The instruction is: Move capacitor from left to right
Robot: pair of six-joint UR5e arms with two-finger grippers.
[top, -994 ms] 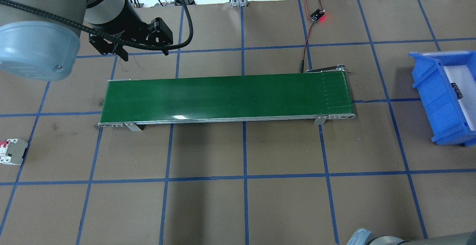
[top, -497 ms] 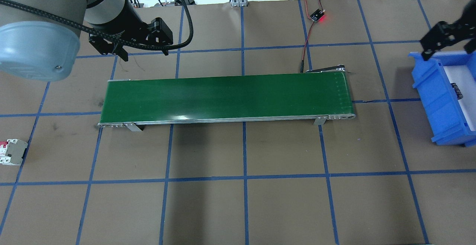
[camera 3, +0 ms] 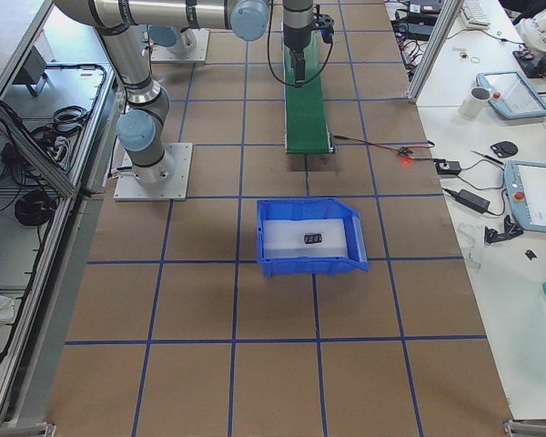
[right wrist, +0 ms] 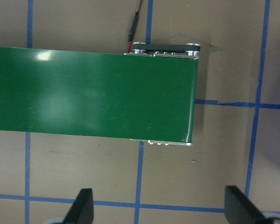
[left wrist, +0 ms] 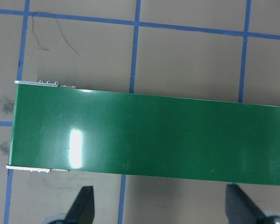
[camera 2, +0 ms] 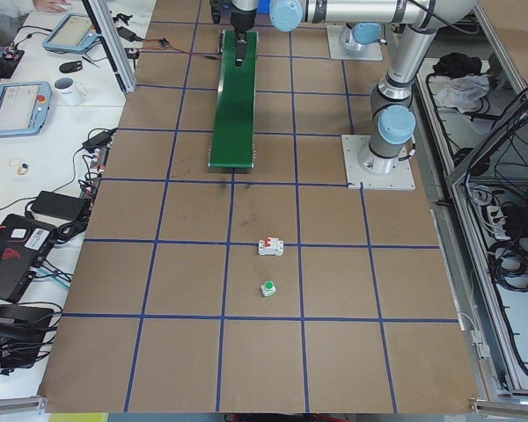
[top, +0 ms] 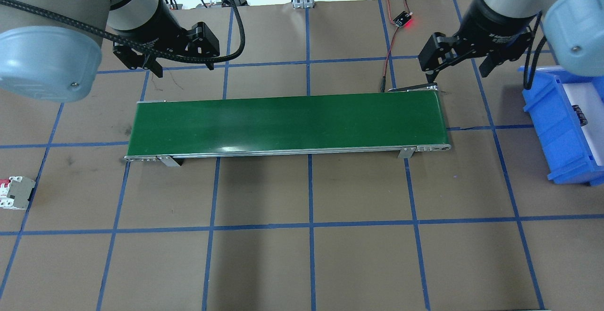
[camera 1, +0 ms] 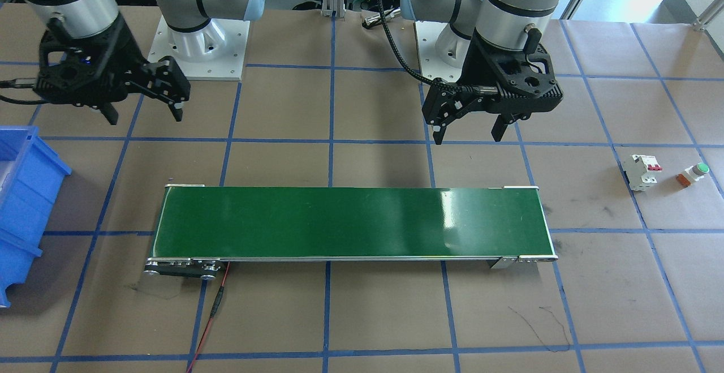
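Note:
The capacitor, a small dark striped cylinder, lies inside the blue bin at the right; it also shows in the exterior right view. My right gripper is open and empty, hovering behind the right end of the green conveyor belt, left of the bin. Its wrist view shows the belt's end between spread fingertips. My left gripper is open and empty behind the belt's left end; it also shows in the front-facing view.
A white circuit breaker and a green-capped push button sit on the table far out on my left. A small board with a red light and its wire lie behind the belt's right end.
My right arm has come into the overhead view and swung left, from over the bin's back corner to behind the belt's right end. The left arm has not moved.

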